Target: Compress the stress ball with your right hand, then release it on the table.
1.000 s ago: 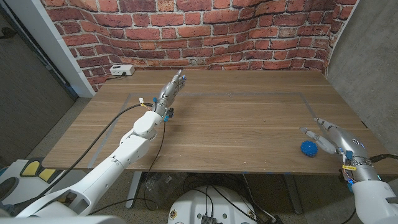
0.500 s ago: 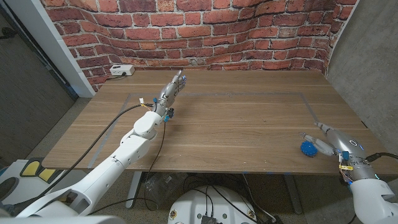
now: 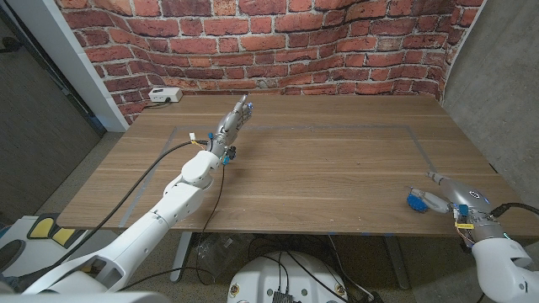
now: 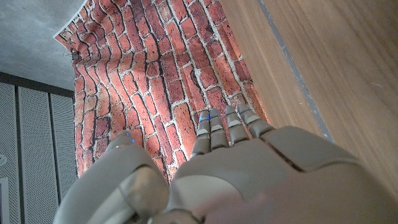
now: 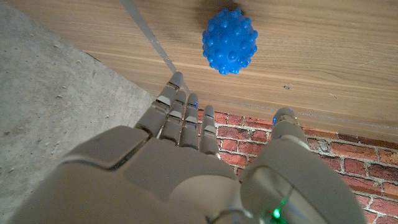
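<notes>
**Ball at the right hand, near the worktop's front right corner**

The ball [image 3: 416, 201], blue and covered in small knobs, lies on the worktop [image 3: 320, 168] close to its front right corner. In the head view the right hand [image 3: 446, 197] is right beside it: the thumb reaches across the ball's far side and the other fingers [image 3: 432, 177] reach past its far side, so the ball sits outside the gap between them. Whether the fingers are pressing on it cannot be told from this view. In the right wrist view the ball [image 5: 229, 40] shows whole and round on the wood, casting its own shadow, and the fingers [image 5: 180, 115] are straight and close together with the thumb set apart from them; none of them is seen touching the ball there, and nothing is in the hand [image 5: 186, 174].

The left hand [image 3: 233, 116] is well apart from the ball, held out over the far left part of the worktop, its fingers stretched straight toward the brick wall [image 3: 269, 42]. In the left wrist view the fingers [image 4: 227, 127] lie side by side, extended, with the thumb off to one side, and hold nothing.

A thin pale line [image 3: 337, 128] marks out a rectangle on the worktop. A small white box [image 3: 163, 96] sits at the far left corner, against the wall.
</notes>
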Tool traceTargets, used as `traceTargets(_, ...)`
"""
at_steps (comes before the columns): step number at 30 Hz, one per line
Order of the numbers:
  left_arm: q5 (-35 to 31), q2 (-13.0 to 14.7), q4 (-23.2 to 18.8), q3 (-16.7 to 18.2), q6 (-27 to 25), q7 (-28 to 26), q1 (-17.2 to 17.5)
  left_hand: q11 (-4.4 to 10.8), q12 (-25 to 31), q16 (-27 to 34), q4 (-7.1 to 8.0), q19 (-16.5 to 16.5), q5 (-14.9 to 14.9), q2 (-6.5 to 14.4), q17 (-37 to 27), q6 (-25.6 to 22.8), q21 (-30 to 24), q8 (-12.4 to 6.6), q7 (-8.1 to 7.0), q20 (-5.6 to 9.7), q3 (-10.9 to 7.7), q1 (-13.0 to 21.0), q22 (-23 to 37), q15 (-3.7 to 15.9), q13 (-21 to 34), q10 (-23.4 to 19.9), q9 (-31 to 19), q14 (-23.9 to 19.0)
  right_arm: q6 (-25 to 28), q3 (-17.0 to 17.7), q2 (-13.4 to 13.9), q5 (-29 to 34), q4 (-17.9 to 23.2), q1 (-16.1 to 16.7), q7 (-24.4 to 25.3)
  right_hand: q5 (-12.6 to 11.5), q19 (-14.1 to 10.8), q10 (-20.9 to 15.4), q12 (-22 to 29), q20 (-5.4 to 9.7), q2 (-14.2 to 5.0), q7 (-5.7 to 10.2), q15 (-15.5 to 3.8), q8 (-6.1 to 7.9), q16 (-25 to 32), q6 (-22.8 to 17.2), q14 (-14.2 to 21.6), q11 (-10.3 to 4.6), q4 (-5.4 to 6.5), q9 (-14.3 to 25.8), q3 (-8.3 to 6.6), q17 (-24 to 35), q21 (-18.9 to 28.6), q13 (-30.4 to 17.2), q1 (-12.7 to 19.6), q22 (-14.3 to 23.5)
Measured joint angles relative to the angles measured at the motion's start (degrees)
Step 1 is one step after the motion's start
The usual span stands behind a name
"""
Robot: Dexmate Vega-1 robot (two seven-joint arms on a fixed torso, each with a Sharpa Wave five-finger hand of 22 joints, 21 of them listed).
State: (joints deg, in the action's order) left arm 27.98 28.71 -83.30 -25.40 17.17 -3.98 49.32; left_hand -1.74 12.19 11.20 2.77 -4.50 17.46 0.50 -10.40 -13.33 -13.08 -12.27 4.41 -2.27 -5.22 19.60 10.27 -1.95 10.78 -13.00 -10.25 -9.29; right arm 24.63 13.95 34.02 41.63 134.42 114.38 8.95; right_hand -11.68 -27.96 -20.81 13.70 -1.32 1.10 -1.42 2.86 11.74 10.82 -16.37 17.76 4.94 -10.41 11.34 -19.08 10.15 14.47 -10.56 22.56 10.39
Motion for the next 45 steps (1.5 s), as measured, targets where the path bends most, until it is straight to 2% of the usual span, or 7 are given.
traceTargets(9, 0.28, -0.10, 0.35, 0.00, 0.00, 0.24, 0.00, 0.00, 0.00, 0.00, 0.00, 0.24, 0.00, -0.01, 0.00, 0.00, 0.00, 0.22, 0.00, -0.23, 0.00, 0.01, 0.00, -0.11, 0.00, 0.00, 0.00, -0.11, 4.23, -1.39, 2.99, 0.60, 1.01, -0.93, -3.28, 0.00, -1.83, -0.38, 0.00, 0.21, 0.44, 0.38, -0.53, 0.36, 0.23, -0.85, 1.76, -0.30, 0.10, 0.00, -0.66, 0.00, 0.38, 0.00, 2.46, 0.00)
traceTargets(20, 0.49, -0.44, 1.30, -0.20, 0.01, 0.67, -0.63, 0.00, 0.00, 0.00, 0.24, 0.03, -0.03, -0.45, 0.00, 0.00, 0.00, 0.22, 0.00, -0.65, 0.23, 0.45, 0.00, 0.12, 0.00, 0.00, 0.00, -0.33, 10.63, -3.32, 6.13, 0.85, 1.59, -2.16, -6.61, 0.00, -5.17, -2.70, 0.00, 0.50, 1.73, 1.33, -1.75, 0.57, 0.68, -2.40, 7.27, -0.78, 0.47, -0.01, -1.58, 0.00, 1.01, 0.00, 6.26, 0.01)
traceTargets(30, 0.67, -0.48, 1.46, -0.27, -0.08, 1.11, -0.74, 0.00, 0.00, 0.00, 0.07, 0.12, -0.40, -0.44, 0.00, -0.30, 0.45, 0.21, -0.30, -1.34, 0.39, 0.43, -0.01, 0.11, 0.00, 0.01, 0.00, -0.33, 11.65, -5.00, 8.72, 0.84, 1.65, -3.06, -6.92, 0.00, -7.56, -4.24, 0.38, 1.23, 2.40, 1.41, -2.31, 0.57, 0.97, -3.10, 9.88, -1.71, 0.22, -0.01, -2.43, 0.00, 1.46, 0.00, 8.92, 0.01)
traceTargets(31, 0.70, -0.48, 1.46, -0.27, -0.12, 1.15, -0.74, 0.00, 0.00, 0.00, 0.07, 0.12, -0.40, 0.01, 0.00, -0.30, 0.45, 0.21, -0.30, -1.34, 0.39, -0.01, -0.01, 0.12, 0.00, 0.01, 0.00, -0.33, 11.65, -5.15, 8.96, 0.84, 1.65, -3.12, -6.92, 0.00, -8.02, -4.34, 0.40, 1.27, 2.24, 1.41, -2.42, 0.57, 0.97, -3.10, 10.00, -1.80, 0.22, -0.01, -2.43, 0.00, 1.46, 0.00, 9.17, 0.01)
traceTargets(32, 0.72, -0.69, 1.97, -0.45, -0.15, 1.18, -1.17, 0.00, 0.00, 0.00, 0.07, 0.12, -0.40, 0.08, 0.00, -0.30, 0.45, 0.21, -0.30, -1.34, 0.39, -0.08, -0.01, 0.11, 0.00, 0.01, 0.00, -0.33, 15.13, -5.30, 9.19, -0.29, 1.66, -3.18, -7.68, 0.00, -8.26, -4.34, 0.40, 1.32, 2.53, 1.41, -2.43, 0.57, 0.97, -3.53, 10.00, -1.81, 0.22, -0.01, -2.43, 0.00, 1.46, 0.00, 9.49, 0.01)
traceTargets(44, 0.86, -0.77, 2.26, -0.56, -0.40, 1.43, -1.43, 0.00, 0.00, 0.00, 0.07, -0.20, -0.40, 0.31, 0.00, -0.29, 0.45, 0.21, -0.30, -1.65, 0.39, 0.16, -0.01, 0.11, 0.00, 0.01, -0.30, -0.32, 17.06, -7.20, 11.94, -1.14, 1.63, -3.96, -7.66, 0.00, -9.91, -5.36, 0.40, 2.97, 2.44, 1.45, -2.68, 1.02, 0.39, -4.57, 10.26, -2.00, -0.08, -0.02, -3.90, 0.00, 1.46, 0.00, 13.48, 0.01)
traceTargets(45, 0.87, -0.77, 2.26, -0.56, -0.45, 1.43, -1.43, -0.01, 0.00, 0.00, 0.07, -0.20, -0.40, 0.30, 0.00, -0.29, 0.45, 0.21, -0.30, -1.65, 0.39, 0.15, -0.01, 0.11, 0.00, 0.01, -0.31, -0.32, 18.83, -7.40, 12.17, -2.45, 1.54, -4.09, -6.67, 0.00, -9.97, -5.36, 0.40, 3.07, 2.26, 1.51, -2.68, 1.02, 0.39, -4.64, 10.26, -2.00, -0.09, -0.02, -4.03, 0.00, 1.46, 0.00, 13.72, 0.01)
